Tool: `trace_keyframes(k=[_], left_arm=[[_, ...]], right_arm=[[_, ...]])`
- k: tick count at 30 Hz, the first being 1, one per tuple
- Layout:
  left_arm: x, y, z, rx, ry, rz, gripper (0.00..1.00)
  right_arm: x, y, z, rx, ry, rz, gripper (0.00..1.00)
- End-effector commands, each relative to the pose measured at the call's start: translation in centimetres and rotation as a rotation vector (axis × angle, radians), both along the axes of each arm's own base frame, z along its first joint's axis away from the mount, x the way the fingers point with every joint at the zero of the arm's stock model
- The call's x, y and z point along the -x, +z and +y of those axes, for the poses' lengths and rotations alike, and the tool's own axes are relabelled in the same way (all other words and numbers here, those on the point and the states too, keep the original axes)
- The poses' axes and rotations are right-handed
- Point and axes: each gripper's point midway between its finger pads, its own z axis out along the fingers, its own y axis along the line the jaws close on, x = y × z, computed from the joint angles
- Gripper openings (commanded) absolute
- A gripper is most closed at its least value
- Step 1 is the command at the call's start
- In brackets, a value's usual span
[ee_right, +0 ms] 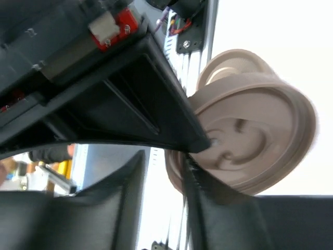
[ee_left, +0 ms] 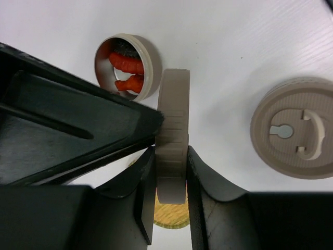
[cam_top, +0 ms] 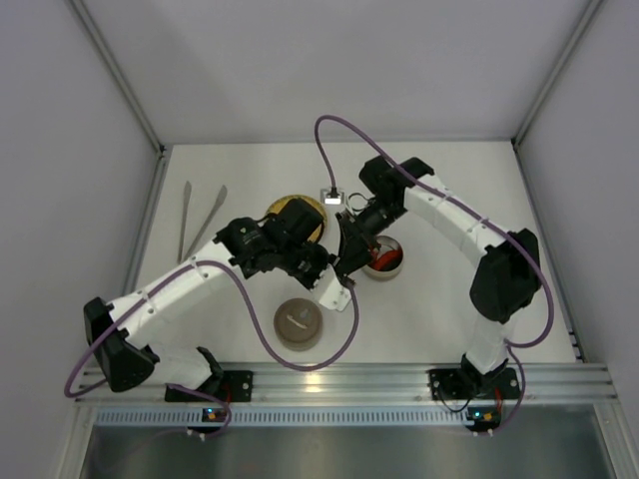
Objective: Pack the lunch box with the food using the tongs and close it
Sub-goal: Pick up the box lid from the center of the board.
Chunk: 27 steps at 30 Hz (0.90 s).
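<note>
**Mid-table, both arms meeting over the lid.** My left gripper (ee_left: 171, 156) is clamped on a beige lid (ee_left: 174, 109), which stands on edge between the pads. Held by the rim like this, its flat face stays free to be turned down onto the box.

My right gripper (ee_right: 166, 161) stands beside the same lid with its jaws apart, gripping nothing that I can see.

In the top view, the lunch box (ee_left: 150, 67) sits uncovered at 2 o'clock of the lid, with red-orange food (ee_left: 127, 70) inside. The tongs (cam_top: 195, 220) lie at 10 o'clock on the table, well apart from both grippers. A second round cover (cam_top: 300, 321) lies flat at 7 o'clock of the held lid. The yellow plate (cam_top: 300, 208) shows at 11 o'clock, mostly hidden under my left wrist.

**Pose.** My left arm reaches diagonally from its 7 o'clock base to the centre. My right arm arcs up from 5 o'clock and folds back in from 1 o'clock. I judge this to be the closing step.
</note>
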Motion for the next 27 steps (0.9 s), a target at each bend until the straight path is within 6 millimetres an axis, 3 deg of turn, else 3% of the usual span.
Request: trace_keyframes(k=[1, 4, 7, 8, 9, 10, 11, 12, 13, 14, 16, 17, 19, 22, 27], left_arm=[[1.7, 0.8, -0.2, 0.051, 0.101, 0.148, 0.00], [2.4, 2.3, -0.4, 0.105, 0.224, 0.266, 0.00], [2.1, 4.1, -0.5, 0.204, 0.431, 0.455, 0.00], [1.1, 5.0, -0.5, 0.256, 0.438, 0.436, 0.00], [-1.6, 6.7, -0.4, 0.378, 0.570, 0.494, 0.00], [-3.0, 7.9, -0.1, 0.450, 0.632, 0.528, 0.00], [-4.3, 9.3, 0.5, 0.539, 0.748, 0.620, 0.00], [-7.2, 10.6, 2.4, 0.635, 0.851, 0.631, 0.00], [-9.2, 12.7, 2.8, 0.751, 0.890, 0.619, 0.00], [-10.4, 13.8, 3.6, 0.820, 0.937, 0.624, 0.00], [-12.4, 15.8, 5.4, 0.962, 1.057, 0.656, 0.00], [-13.8, 17.1, 6.1, 1.063, 1.119, 0.657, 0.00], [-15.4, 17.8, 7.5, 1.152, 1.193, 0.676, 0.00], [-17.6, 17.9, 8.9, 1.254, 1.286, 0.783, 0.00], [-18.3, 18.6, 9.0, 1.323, 1.278, 0.937, 0.00]], right_arm=[[0.1, 3.2, -1.5, 0.029, -0.046, 0.056, 0.48], [-3.8, 5.4, -3.3, -0.002, -0.169, -0.015, 0.63], [-8.6, 8.9, -6.6, -0.048, -0.347, -0.099, 0.67], [-9.3, 9.4, -7.4, -0.053, -0.390, -0.094, 0.67], [-10.8, 10.0, -7.8, -0.084, -0.429, -0.131, 0.67], [-10.9, 11.3, -8.4, -0.096, -0.486, -0.116, 0.67], [-11.7, 10.7, -9.3, -0.086, -0.547, -0.095, 0.68], [-12.3, 10.8, -9.6, -0.088, -0.589, -0.117, 0.68], [-13.2, 12.9, -9.7, -0.140, -0.649, -0.202, 0.69], [-13.9, 11.5, -10.1, -0.116, -0.710, -0.185, 0.69], [-14.3, 12.8, -10.1, -0.159, -0.795, -0.217, 0.76], [-15.5, 13.1, -9.8, -0.200, -0.849, -0.199, 0.86], [-16.3, 13.7, -9.3, -0.234, -0.887, -0.182, 0.99], [-17.5, 14.3, -7.5, -0.253, -0.934, -0.127, 0.99], [-17.9, 14.6, -3.5, -0.255, -0.913, -0.132, 0.99]])
